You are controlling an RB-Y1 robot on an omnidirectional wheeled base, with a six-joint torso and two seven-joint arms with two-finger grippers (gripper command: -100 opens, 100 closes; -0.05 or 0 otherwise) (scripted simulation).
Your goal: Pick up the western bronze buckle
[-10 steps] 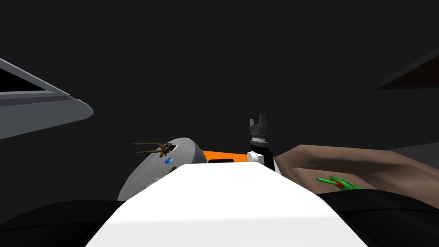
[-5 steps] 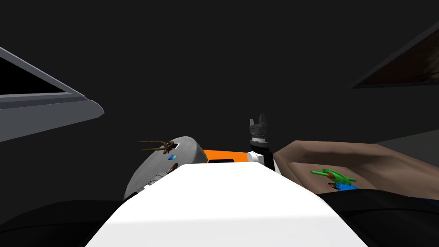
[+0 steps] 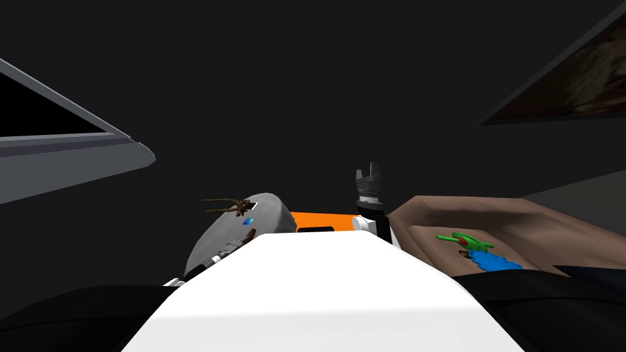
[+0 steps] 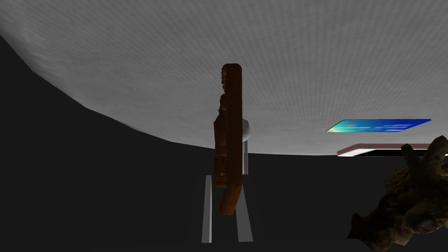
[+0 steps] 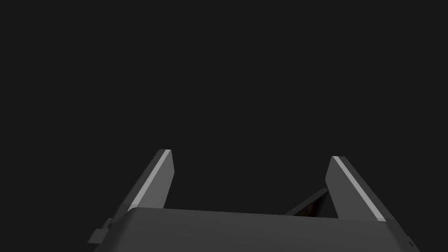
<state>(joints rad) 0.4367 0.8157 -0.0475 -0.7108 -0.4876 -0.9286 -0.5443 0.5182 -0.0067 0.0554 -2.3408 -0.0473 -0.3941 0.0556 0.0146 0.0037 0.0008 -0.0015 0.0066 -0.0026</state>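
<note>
– Background: plain dark grey on every side. Entry one, a round grey table (image 3: 270,215), at my left front. Contents?

– By the left wrist view, three pieces. One blue card (image 4: 378,126), lying flat. One white panel with a brown rim (image 4: 385,151), flat, just beside the card. One gnarled brown branch (image 4: 411,205), near both, rough and knotted.

– Entry two, the buckle?

– Buckle (image 4: 232,109): dark reddish brown, seen edge-on, standing upright. It sits between the two thin fingers of the left pincer (image 4: 227,170), which is clamped on its flat faces with the fingers nearly together. The grey tabletop spreads behind it. Whether its lower end touches the table cannot be told.

– Entry three, the other arm?

– Right pincer (image 5: 249,153): fingers well apart, nothing between them. The head view has it raised, pointing upward, above the far end of an orange object (image 3: 318,221) that lies just beside the table.

– Remainder, right side?

– One low brown surface (image 3: 519,214), kind unclear. On it are a green curved object (image 3: 464,239) and a blue object (image 3: 496,261), close together.

– Upper corners?

– One grey slab (image 3: 73,156) at the left. One dark framed panel (image 3: 568,79) at the right.
</note>
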